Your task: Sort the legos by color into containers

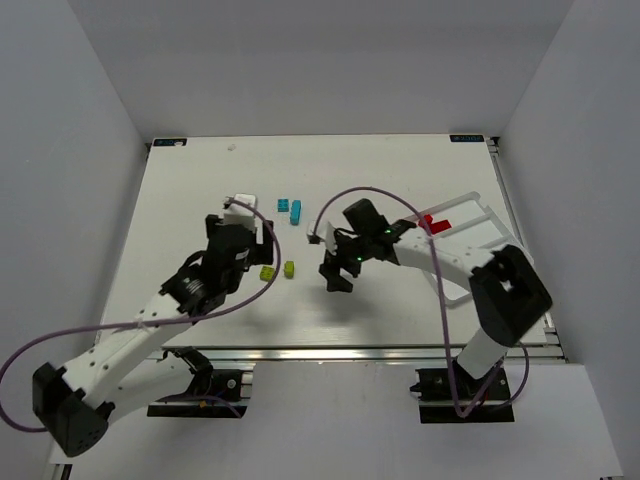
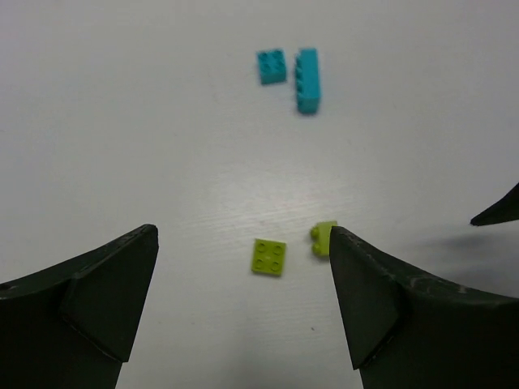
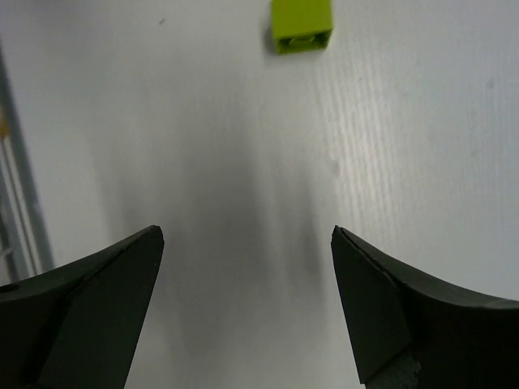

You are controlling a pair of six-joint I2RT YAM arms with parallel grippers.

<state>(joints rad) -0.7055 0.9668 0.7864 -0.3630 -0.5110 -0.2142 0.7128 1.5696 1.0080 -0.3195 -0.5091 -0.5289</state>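
From above, the white surface [image 1: 200, 180] carries two lime green legos [image 1: 267, 272] lying close together near the middle, with two cyan legos [image 1: 290, 209] side by side a little farther back. The left end effector [image 1: 262, 242] hangs just left of the green pair and the right end effector [image 1: 337, 274] just right of it. A red lego [image 1: 427, 222] lies in the white tray [image 1: 478, 196] at the right, which the right arm partly hides; I cannot tell which compartment. In the left wrist view, the left end effector [image 2: 243, 235] is released, its fingers [image 2: 105, 292] spread wide. One green lego lies flat on the surface between them, touching neither. The other sits at the edge of the right finger, with the cyan pair beyond. In the right wrist view, the right end effector [image 3: 247, 235] is also released and grasps nothing, with a single green lego ahead of it.
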